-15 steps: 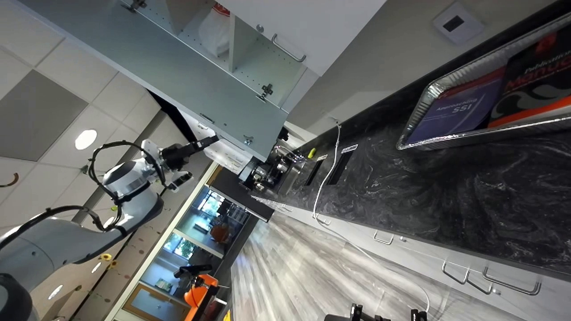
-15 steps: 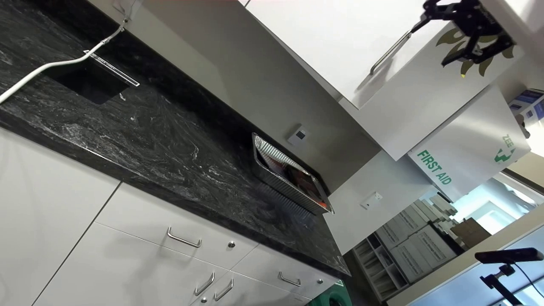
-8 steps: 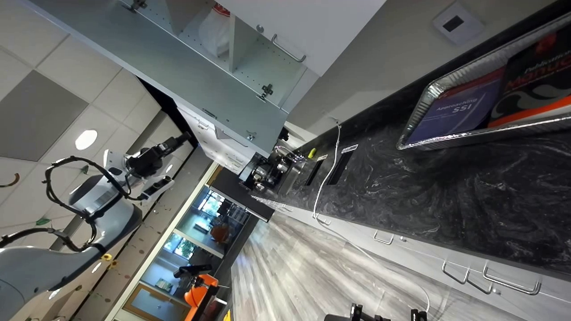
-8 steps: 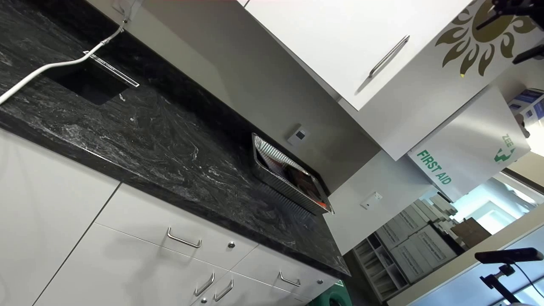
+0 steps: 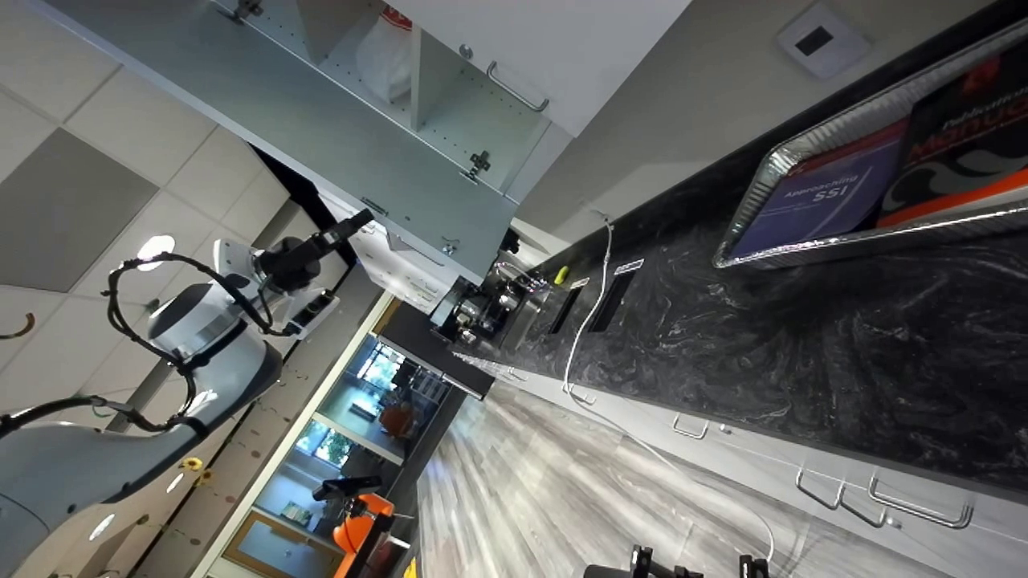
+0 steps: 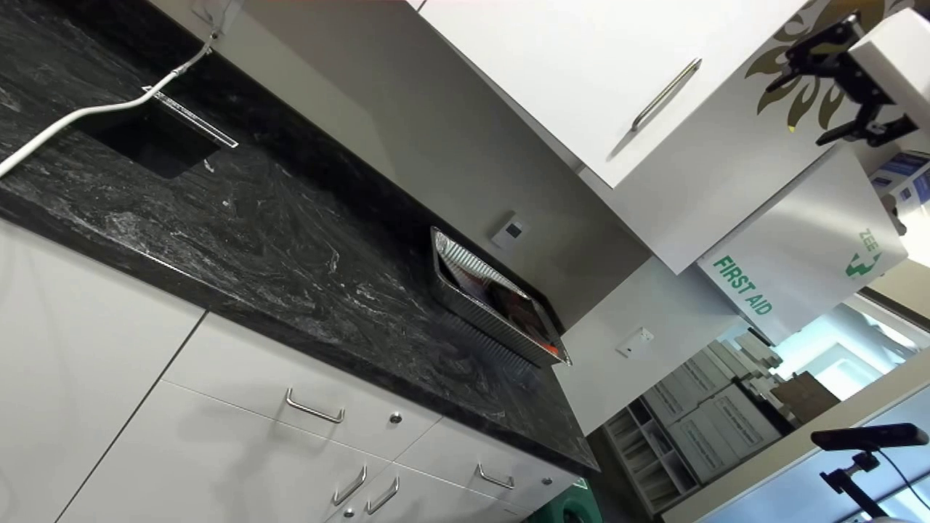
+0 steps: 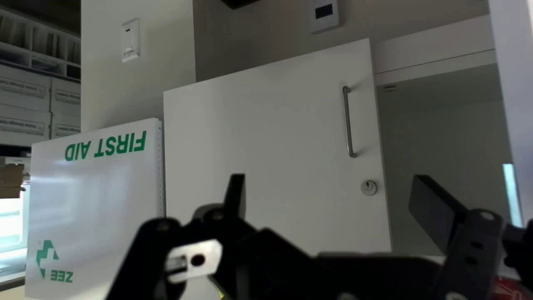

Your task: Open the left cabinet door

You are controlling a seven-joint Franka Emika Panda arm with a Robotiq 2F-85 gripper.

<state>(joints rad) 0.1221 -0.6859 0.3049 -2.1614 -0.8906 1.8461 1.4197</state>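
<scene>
Released jaws, with two black fingers [image 7: 432,210] well apart in the wrist view and, in an exterior view, also apart from the single bar handle [image 6: 665,95] of the left cabinet door [image 6: 552,65]. Near the jaws, open, that same door: outer face and handle in an exterior view; inner face [image 5: 337,136] and two hinges [image 5: 479,163], likewise in an exterior view. Contact between jaws and door edge: cannot tell. Behind the jaws, one white arm [image 5: 237,377]. Inside the opened cabinet, in an exterior view, one white bag [image 5: 385,60]. Next to the opening, closed, one twin door [image 7: 270,137] with one handle and one keyed lock [image 7: 369,187], both plain in the wrist view. Beside it, one first-aid box [image 7: 95,200], lettering inverted there but not in an exterior view. In all three views, one wall thermostat [image 7: 325,16]. Below, on the black marbled worktop [image 5: 771,345], in both exterior views, one foil tray [image 6: 483,318] and one white cable [image 6: 109,109]; two book covers [image 5: 827,193] readable only in an exterior view. In the worktop, two dark slots [image 5: 617,299] in an exterior view, a single slot [image 6: 152,145] in an exterior view.
</scene>
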